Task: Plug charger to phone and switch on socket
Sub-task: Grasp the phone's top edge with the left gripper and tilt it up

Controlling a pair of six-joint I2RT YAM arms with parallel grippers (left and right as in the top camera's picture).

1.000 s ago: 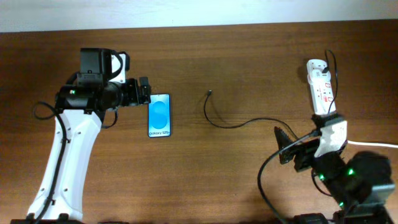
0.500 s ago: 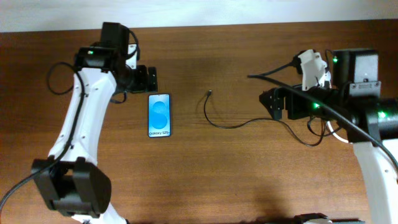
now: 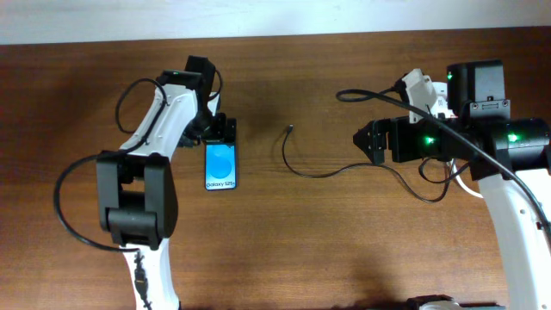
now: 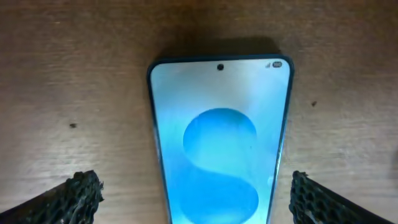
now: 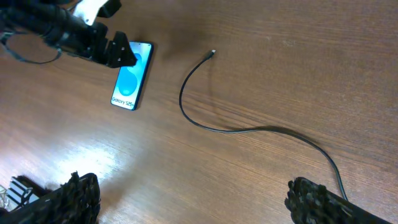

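The phone (image 3: 220, 164) lies flat on the table, blue screen up; it also shows in the left wrist view (image 4: 221, 155) and the right wrist view (image 5: 132, 84). My left gripper (image 3: 220, 130) is open over the phone's far end, its fingers (image 4: 199, 199) on either side of the phone and apart from it. The charger (image 3: 320, 175) is a thin black cable lying loose, its tip (image 3: 290, 129) free to the right of the phone; it also shows in the right wrist view (image 5: 249, 129). My right gripper (image 3: 365, 140) is open and empty above the table (image 5: 193, 202). The socket is mostly hidden under my right arm.
A piece of thick white lead (image 3: 469, 187) shows under my right arm. The brown wooden table (image 3: 284, 250) ends at a pale wall strip at the back. The left arm's black cables loop at the left (image 3: 73, 185).
My left gripper moved right and nearer, onto the phone's far end. My right arm swung farther back from the front right over the socket, then edged left. Phone and cable have not moved.
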